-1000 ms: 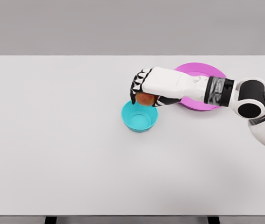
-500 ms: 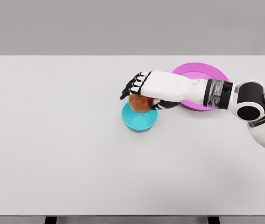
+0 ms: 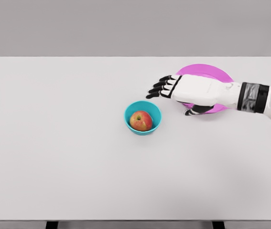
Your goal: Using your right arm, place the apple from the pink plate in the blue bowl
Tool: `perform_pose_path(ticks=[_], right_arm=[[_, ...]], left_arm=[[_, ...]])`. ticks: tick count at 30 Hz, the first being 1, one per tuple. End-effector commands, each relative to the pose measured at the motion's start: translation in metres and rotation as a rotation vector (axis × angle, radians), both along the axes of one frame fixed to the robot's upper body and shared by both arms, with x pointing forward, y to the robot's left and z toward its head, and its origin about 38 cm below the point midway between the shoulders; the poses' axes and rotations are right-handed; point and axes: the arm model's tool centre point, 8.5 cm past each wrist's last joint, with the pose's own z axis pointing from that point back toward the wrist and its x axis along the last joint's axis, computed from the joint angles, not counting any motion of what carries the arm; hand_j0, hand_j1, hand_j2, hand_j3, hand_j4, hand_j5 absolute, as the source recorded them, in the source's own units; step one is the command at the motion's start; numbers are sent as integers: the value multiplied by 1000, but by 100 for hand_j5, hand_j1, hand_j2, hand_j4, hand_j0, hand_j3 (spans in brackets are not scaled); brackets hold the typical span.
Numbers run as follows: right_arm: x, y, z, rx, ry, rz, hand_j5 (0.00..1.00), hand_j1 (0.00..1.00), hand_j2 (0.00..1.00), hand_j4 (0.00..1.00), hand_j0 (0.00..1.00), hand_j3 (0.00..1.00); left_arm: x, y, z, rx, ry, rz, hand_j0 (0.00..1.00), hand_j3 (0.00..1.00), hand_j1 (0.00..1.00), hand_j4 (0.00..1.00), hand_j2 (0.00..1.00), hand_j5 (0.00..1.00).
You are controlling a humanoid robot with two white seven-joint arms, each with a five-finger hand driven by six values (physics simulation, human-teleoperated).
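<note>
Change: the apple (image 3: 141, 120) has left the right hand (image 3: 189, 90) and now sits in the bowl; half a second ago it was still under the palm just above the rim, and the hand has since drawn back to the right, toward the plate.
Apple: red with a yellowish patch, stem side up, resting inside the blue bowl (image 3: 143, 118) a little left of its middle, touching nothing but the bowl as far as I can see.
Blue bowl: teal-blue, round, upright on the worktop (image 3: 68, 143), right of the worktop's middle and left of the plate, clear of the hand.
Right hand: palm down, fingers (image 3: 158, 89) stretched out and slightly spread, pointing left; the thumb shows below the palm, tucked toward the plate's near edge. It holds nothing. The fingertips stand up and to the right of the bowl, apart from it.
Right arm: white forearm with a dark wrist band, coming in from the right edge and crossing over the plate.
Pink plate (image 3: 207, 71): magenta, round, flat on the worktop toward the far right; the hand and forearm cover most of its near half, so only the far rim and a sliver below the palm show.
Worktop: plain white, broad, with a grey wall behind it.
</note>
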Motion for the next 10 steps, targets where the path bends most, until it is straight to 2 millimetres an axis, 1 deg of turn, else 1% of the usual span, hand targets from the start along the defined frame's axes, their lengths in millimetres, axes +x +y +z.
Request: perform_pose_path(ticks=[1, 2, 5, 7, 10], right_arm=[[-3, -35, 17, -26, -24, -28, 100, 100, 100, 100, 100, 100], [-8, -51, 15, -33, -28, -41, 100, 100, 100, 100, 100, 100], [-18, -82, 11, -9, -27, -104, 100, 100, 100, 100, 100, 100], [-20, -88, 9, -5, -25, -122, 100, 100, 100, 100, 100, 100], [-20, -87, 10, -1, -26, -122, 100, 100, 100, 100, 100, 100]], left_arm=[[0, 0, 0, 0, 0, -1, 100, 100, 100, 100, 100, 100], [-1, 0, 0, 0, 2, -1, 100, 100, 100, 100, 100, 100], [0, 0, 0, -1, -1, 2, 100, 100, 100, 100, 100, 100], [0, 0, 0, -2, 0, 1, 100, 100, 100, 100, 100, 100], [1, 0, 0, -3, -3, 5, 100, 100, 100, 100, 100, 100]])
